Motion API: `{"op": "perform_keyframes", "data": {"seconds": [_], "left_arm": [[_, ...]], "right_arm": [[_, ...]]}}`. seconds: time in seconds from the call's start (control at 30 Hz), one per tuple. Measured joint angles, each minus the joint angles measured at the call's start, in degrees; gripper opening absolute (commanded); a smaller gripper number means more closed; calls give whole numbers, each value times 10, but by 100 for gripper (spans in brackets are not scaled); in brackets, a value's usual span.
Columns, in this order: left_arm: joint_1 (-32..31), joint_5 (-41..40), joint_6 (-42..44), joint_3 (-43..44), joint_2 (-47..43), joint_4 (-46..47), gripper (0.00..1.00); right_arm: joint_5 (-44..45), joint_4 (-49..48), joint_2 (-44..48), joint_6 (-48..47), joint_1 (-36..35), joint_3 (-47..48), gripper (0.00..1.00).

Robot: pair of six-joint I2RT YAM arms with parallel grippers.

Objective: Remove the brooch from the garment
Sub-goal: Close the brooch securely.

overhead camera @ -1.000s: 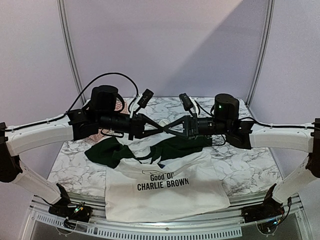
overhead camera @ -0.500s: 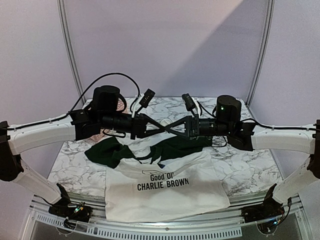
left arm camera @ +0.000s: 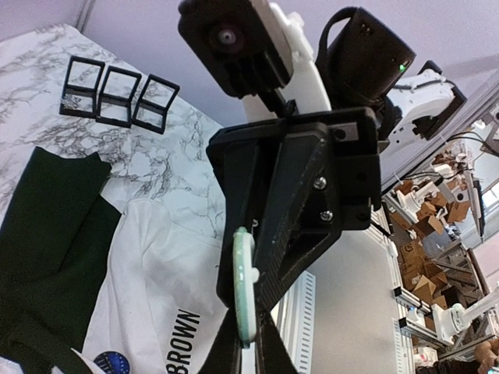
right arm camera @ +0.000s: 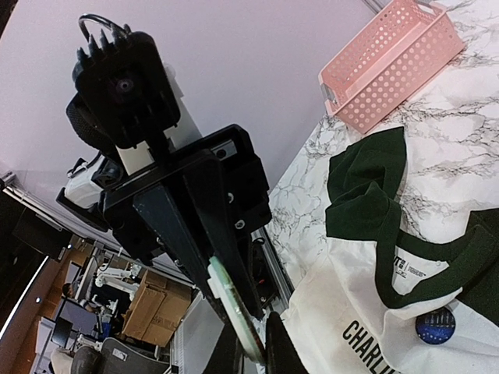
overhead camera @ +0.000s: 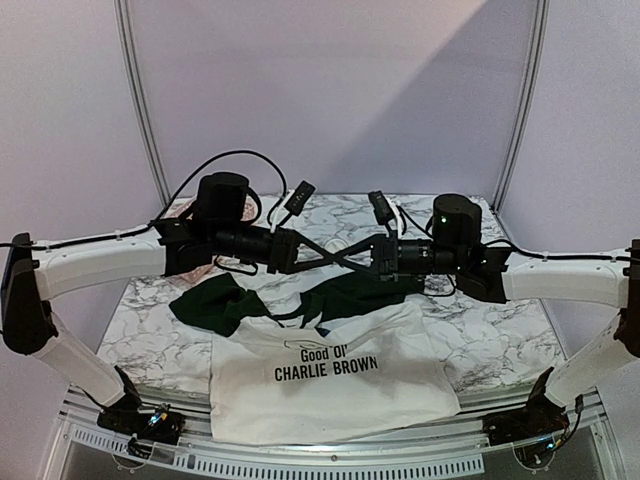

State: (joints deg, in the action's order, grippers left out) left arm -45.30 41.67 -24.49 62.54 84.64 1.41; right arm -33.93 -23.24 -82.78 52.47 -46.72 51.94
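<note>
The garment [overhead camera: 330, 395] lies flat at the table's near edge: a white T-shirt with dark green sleeves and the print "Good Ol' CHARLIE BROWN". My left gripper [overhead camera: 326, 258] and right gripper [overhead camera: 325, 247] cross in the air above its collar. Both are closed on one pale green round brooch [left arm camera: 244, 280], seen edge-on with a white nub on its back. The left wrist view shows it between my own fingers [left arm camera: 249, 343]. In the right wrist view the brooch [right arm camera: 230, 300] sits in the right gripper [right arm camera: 257, 343]. A small dark blue round badge [right arm camera: 435, 326] sits by the collar.
A pink perforated basket [right arm camera: 390, 58] stands at the table's far left, behind the left arm. Three small black open frames [left arm camera: 117, 97] stand on the marble table [overhead camera: 480, 340] beyond the shirt. The aluminium rail [overhead camera: 330, 462] runs along the near edge.
The left arm has pushed to the right and the right wrist has drawn back a little. The crossed fingers stay together on the brooch. The shirt has not moved.
</note>
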Motion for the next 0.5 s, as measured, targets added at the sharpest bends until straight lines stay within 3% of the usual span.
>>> {"op": "perform_keyframes", "data": {"seconds": [0.17,0.5], "left_arm": [[7,14,-18,1,10,9,0],[15,29,-34,4,26,26,0]], "right_arm": [[4,2,0,-1,2,-2,1],[4,8,3,-16,9,-2,17]]}}
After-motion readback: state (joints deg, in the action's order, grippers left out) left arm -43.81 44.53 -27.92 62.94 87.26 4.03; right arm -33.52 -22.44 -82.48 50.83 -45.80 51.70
